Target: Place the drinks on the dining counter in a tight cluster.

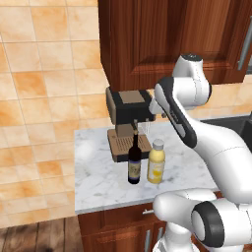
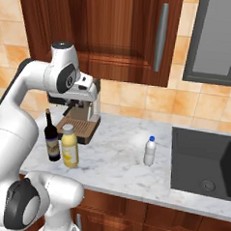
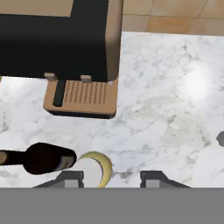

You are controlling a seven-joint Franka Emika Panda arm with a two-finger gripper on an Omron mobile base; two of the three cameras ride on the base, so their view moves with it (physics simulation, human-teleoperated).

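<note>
The dark wine bottle [image 1: 134, 165] [image 2: 52, 143] [image 3: 43, 158] and the yellow juice bottle [image 1: 156, 164] [image 2: 70, 147] stand side by side, almost touching, on a marble counter [image 2: 114, 161] in front of a coffee machine. The small white bottle with a blue cap [image 2: 149, 151] stands apart, further right towards a dark sink. My gripper [image 3: 111, 179] hangs open high above the counter, looking down, with nothing between its fingers. The juice bottle's pale cap [image 3: 89, 173] shows in the left part of the gap between the fingertips. The dining counter is out of view.
The coffee machine [image 1: 129, 113] [image 2: 81, 120] [image 3: 61, 39] stands at the back of the counter, close behind the hand. A dark sink [image 2: 206, 161] is recessed at the right. Wooden wall cabinets [image 2: 113, 30] hang above. Bare marble lies between the juice bottle and the white bottle.
</note>
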